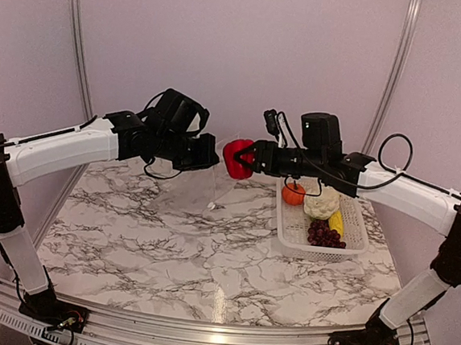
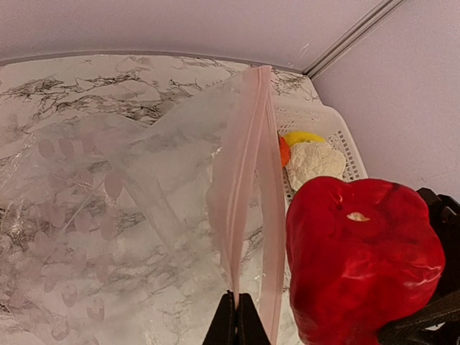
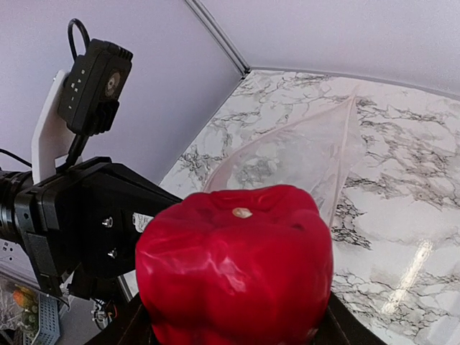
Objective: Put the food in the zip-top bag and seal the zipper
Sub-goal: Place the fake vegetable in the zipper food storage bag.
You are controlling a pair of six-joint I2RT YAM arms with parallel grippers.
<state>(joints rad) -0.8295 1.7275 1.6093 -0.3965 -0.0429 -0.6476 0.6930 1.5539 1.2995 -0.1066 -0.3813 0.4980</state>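
Overhead, above a marble table (image 1: 167, 256): left gripper (image 1: 209, 158) pinched fully shut on the zipper (image 2: 246, 172) of the bag (image 1: 190, 192), top edge lifted. Right gripper (image 1: 241, 159) partly open, clamped around a red pepper (image 1: 232, 155), held in the air just right of the bag. Zipper stretching straight away from the left fingertips, bag hanging below toward the table. Pepper's pale-spotted end turned upward. Further right, white basket (image 1: 360, 236) holding a small orange (image 1: 293, 194) pumpkin, cauliflower (image 1: 321, 203), grapes (image 1: 324, 233) and a yellow piece (image 1: 337, 222), apart from the bag.
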